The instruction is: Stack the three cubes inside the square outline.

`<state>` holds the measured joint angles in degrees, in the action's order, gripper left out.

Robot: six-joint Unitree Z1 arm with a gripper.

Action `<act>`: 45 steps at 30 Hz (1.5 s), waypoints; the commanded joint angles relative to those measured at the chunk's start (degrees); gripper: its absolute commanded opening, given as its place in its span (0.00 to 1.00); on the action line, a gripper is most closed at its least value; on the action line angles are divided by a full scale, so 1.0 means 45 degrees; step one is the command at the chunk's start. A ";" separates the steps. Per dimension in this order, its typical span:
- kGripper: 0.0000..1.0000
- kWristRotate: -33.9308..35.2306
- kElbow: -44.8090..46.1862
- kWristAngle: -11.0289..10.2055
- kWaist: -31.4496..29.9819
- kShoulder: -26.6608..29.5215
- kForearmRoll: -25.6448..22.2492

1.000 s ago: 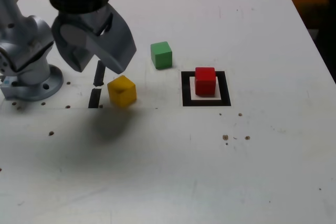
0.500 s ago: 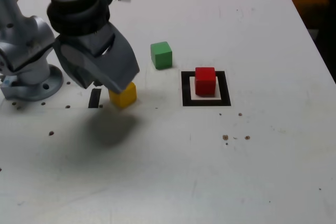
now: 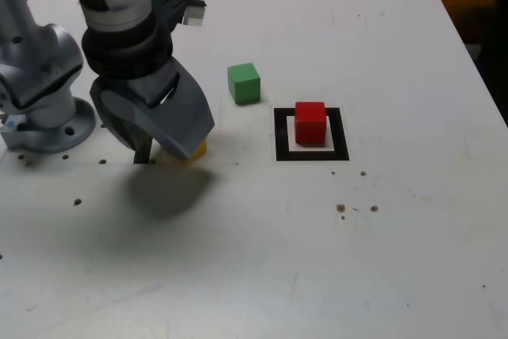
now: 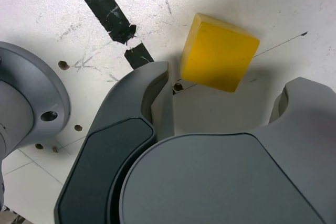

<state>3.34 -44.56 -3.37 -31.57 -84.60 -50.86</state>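
The yellow cube [image 4: 219, 52] lies on the white table below and just ahead of my gripper's [image 4: 227, 96] two grey fingers, not yet between them; nothing touches it. The jaws are open. In the exterior view my gripper [image 3: 163, 147] hangs low over the yellow cube [image 3: 198, 149] and hides all but a sliver of it. The green cube [image 3: 244, 83] rests on the table to the exterior view's right of the gripper. Further right, the red cube [image 3: 310, 122] stands inside the square outline [image 3: 340, 152].
The arm's round grey base [image 3: 44, 113] is bolted at the exterior view's left, close to the gripper. Two short black bars [image 4: 100, 3] lie beside the yellow cube. Small holes dot the table [image 3: 262, 260]. The table's edge runs down the exterior view's right.
My gripper has come down over the yellow cube and shifted slightly toward the camera, covering most of it in the exterior view. The cubes have not moved.
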 commanded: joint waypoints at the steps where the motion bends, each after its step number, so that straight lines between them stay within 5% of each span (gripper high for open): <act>1: 0.78 -0.0001 0.0059 0.0002 0.0054 -0.0098 0.0086; 26: 0.73 -0.0474 0.0401 0.0280 0.0212 -0.1191 0.0929; 37: 0.33 -0.0514 0.0391 0.0307 0.0413 -0.1292 0.0855; 45: 0.24 -0.0470 0.0393 0.0369 0.0498 -0.1280 0.0718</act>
<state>1.16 -42.86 -1.85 -29.53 -90.29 -47.46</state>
